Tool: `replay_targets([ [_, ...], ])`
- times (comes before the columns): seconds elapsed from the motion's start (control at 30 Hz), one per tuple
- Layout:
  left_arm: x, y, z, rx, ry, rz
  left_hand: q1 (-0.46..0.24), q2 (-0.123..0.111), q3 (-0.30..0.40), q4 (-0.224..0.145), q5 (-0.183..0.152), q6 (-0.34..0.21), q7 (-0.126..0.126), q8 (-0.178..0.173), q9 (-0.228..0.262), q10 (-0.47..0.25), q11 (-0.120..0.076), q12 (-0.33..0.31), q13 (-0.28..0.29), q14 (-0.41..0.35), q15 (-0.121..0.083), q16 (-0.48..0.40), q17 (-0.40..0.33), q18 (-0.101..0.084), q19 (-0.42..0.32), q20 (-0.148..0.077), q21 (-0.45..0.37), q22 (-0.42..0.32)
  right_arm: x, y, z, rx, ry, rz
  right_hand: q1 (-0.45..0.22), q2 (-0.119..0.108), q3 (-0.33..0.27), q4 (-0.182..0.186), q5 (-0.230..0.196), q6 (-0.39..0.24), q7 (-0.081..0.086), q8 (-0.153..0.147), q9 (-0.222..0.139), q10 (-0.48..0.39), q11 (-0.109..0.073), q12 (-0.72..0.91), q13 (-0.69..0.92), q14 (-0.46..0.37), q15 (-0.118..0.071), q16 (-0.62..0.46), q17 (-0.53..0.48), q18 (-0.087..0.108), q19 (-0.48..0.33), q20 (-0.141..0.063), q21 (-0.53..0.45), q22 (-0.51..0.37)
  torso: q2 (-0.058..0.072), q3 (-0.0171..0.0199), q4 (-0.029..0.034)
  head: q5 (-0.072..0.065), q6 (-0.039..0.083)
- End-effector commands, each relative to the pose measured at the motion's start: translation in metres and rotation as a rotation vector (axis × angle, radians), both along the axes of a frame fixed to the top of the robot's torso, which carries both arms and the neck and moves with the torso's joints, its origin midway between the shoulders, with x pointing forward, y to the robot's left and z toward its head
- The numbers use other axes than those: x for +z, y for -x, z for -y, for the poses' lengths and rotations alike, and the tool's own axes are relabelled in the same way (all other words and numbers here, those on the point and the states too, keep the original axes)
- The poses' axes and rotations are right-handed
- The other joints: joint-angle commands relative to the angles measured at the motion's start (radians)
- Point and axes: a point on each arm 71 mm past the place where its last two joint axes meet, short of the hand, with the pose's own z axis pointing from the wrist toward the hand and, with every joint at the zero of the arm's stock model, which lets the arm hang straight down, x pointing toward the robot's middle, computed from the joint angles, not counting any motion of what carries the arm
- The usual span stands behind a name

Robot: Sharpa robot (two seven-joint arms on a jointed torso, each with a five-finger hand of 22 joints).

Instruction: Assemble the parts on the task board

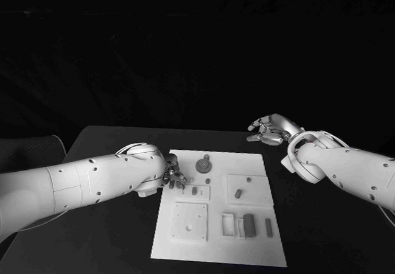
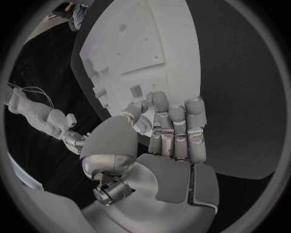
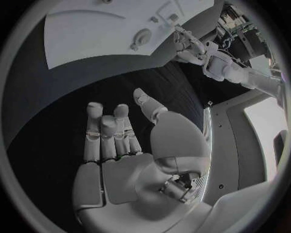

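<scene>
Task board lies flat at the middle of the black table, with small grey parts set in its recesses — a round one toward the far edge. Left hand hovers at the board's left edge, fingers curled inward, most likely holding something. Right hand hangs past the far right corner — fingers loosely apart, empty.

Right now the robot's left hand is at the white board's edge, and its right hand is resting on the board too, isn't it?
Not quite. The left hand is at the task board edge, but the right hand is off the board, over the black table past its far corner, holding nothing. The head view shows this.
</scene>
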Motion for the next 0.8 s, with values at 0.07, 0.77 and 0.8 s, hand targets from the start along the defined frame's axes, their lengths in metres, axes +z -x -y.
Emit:
replay_targets([
  [0.07,-0.0025,0.0009,0.0019,-0.013,-0.006,-0.009,0.008,0.000,0.203,-0.195,0.002,0.009,0.000,0.007,0.001,0.006,0.000,0.005,0.001,0.015,-0.019,0.007,0.001,0.052,0.013,-0.009,0.005,0.020,-0.0003,0.0002,-0.0021,0.013,0.006,-0.003,-0.011,0.003,-0.001,0.000,0.001,-0.014,0.020,0.003,-0.002,-0.002,0.004,0.004,-0.001,0.005,-0.002,0.001,-0.001,0.016,0.000,-0.007,-0.004,0.004,0.001,0.0003,-0.0012,0.004,-0.005],
  [0.77,-0.0043,0.0004,0.0029,-0.019,-0.012,-0.010,0.007,0.000,0.204,-0.194,0.003,0.010,-0.001,0.007,0.002,0.007,0.000,0.006,0.001,0.016,-0.020,0.007,0.001,0.052,0.014,-0.009,0.006,0.020,-0.0010,0.0002,-0.0022,0.022,0.008,-0.013,-0.012,0.003,0.000,0.000,0.001,-0.014,0.020,0.003,-0.002,-0.002,0.004,0.004,-0.002,0.005,-0.002,0.001,-0.002,0.016,0.000,-0.008,-0.004,0.004,0.000,0.0007,0.0000,0.008,-0.012],
  [0.8,-0.0044,0.0002,0.0028,-0.020,-0.013,-0.011,0.006,0.000,0.204,-0.194,0.003,0.010,-0.001,0.007,0.002,0.007,0.000,0.006,0.001,0.016,-0.020,0.007,0.001,0.052,0.014,-0.009,0.006,0.020,-0.0010,0.0002,-0.0024,0.022,0.008,-0.013,-0.012,0.003,0.000,0.000,0.001,-0.014,0.020,0.003,-0.002,-0.002,0.004,0.004,-0.002,0.005,-0.002,0.001,-0.002,0.016,0.000,-0.008,-0.004,0.004,0.000,0.0004,0.0000,0.007,-0.010],
])
